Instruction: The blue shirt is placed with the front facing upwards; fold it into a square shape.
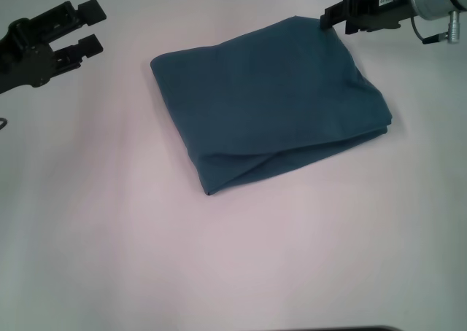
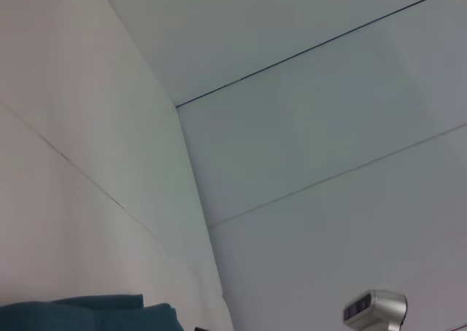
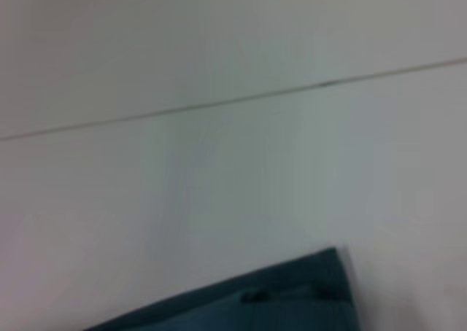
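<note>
The blue shirt (image 1: pixel 270 98) lies folded into a rough rectangle on the white table (image 1: pixel 219 265), with stacked layers showing along its near edge. No print or collar shows. My right gripper (image 1: pixel 332 19) hovers at the shirt's far right corner, which does not lie flat. My left gripper (image 1: pixel 93 28) is open at the far left, well apart from the shirt and holding nothing. An edge of the blue shirt (image 2: pixel 87 313) shows in the left wrist view. A corner of the blue shirt (image 3: pixel 292 294) shows in the right wrist view.
White tabletop surrounds the shirt on all sides. A silver-grey device (image 2: pixel 376 310) shows low in the left wrist view, in front of white panelled walls.
</note>
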Available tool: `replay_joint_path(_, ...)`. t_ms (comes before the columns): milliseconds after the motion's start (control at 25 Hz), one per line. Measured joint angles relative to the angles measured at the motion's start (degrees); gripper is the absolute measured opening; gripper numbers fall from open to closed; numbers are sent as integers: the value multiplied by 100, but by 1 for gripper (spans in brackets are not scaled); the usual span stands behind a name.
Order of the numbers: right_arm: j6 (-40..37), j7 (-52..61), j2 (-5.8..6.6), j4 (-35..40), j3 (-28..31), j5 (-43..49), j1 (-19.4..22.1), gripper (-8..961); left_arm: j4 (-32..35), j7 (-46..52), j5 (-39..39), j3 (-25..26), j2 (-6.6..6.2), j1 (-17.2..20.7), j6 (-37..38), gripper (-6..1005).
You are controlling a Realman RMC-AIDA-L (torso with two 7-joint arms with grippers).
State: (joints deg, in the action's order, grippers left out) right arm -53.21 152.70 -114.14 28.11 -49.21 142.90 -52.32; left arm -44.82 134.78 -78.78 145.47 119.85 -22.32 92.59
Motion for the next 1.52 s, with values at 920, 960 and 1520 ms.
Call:
replay_joint_path(920, 167, 53, -1, -393, 35, -437, 12, 468, 70, -26, 4, 19, -5, -53, 1, 823)
replay_joint_path(960, 167, 63, 1, -393, 34, -437, 17, 467, 70, -27, 4, 19, -8, -53, 1, 823)
replay_joint_path(1520, 241, 76, -33, -365, 61, -520, 64, 425, 70, -38, -5, 16, 3, -65, 13, 825)
